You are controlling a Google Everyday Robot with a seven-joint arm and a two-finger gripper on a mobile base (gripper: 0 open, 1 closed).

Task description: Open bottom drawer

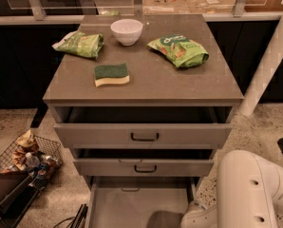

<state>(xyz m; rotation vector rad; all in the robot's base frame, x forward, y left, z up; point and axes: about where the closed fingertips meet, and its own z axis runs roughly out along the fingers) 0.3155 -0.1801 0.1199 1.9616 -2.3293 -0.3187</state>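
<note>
**Bottom drawer out beneath the front edge**

The white robot arm (248, 194) sits below the tabletop's (179, 87) front right corner. The bottom drawer (132, 208) is drawn out beneath the front edge, farther than the two upper drawers (144, 136). The gripper (163, 220) hangs over its pale inside. Whether it is wide or narrow cannot be told.

Dim, warm light falls from above on the table (146, 87), brightest on the white bowl (127, 31). The upper drawers' (142, 136) recesses lie in deep shadow; the bottom drawer (132, 205) shows a pale floor with a dark shadow on it. The hand (196, 216), at the lower edge beside it, gleams white.
</note>
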